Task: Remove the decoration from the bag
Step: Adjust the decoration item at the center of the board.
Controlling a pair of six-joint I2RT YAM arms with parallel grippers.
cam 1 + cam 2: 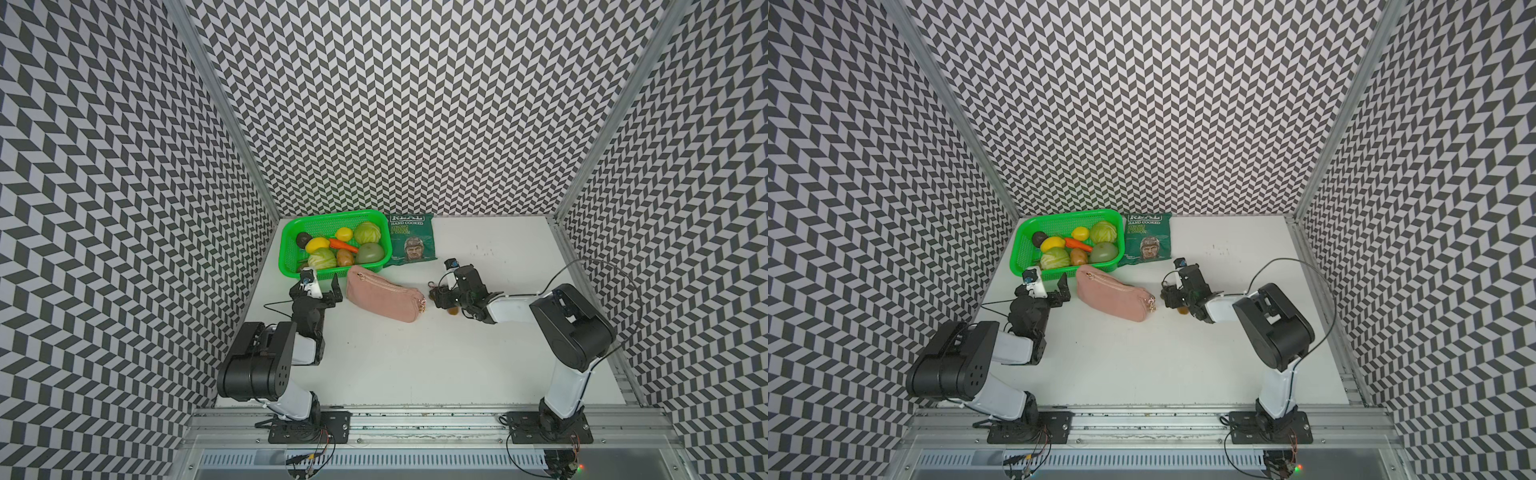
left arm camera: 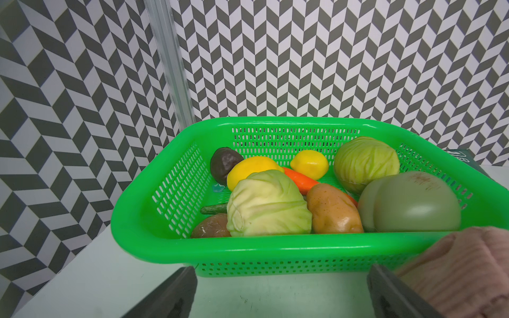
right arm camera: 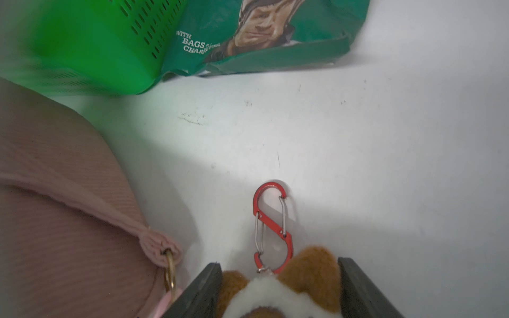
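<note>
The small white-and-brown plush decoration (image 3: 275,293) (likely soft, light, squashy) wanted holding by its body; the right gripper (image 3: 278,263) bracketed it, grip unclear; the left gripper (image 2: 282,268) stood wide, empty.

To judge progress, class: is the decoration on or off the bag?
Off: the decoration's red clasp sits apart from the bag's gold ring, table showing between.

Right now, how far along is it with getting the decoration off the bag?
Done, apparently: the red clasp of the decoration lies on the table, apart from the gold ring on the bag. In hand: the decoration sits between the fingers of the right hand; whether gripped, I cannot tell. The left hand is open beside the bag. Left: probably just moving it clear.
</note>
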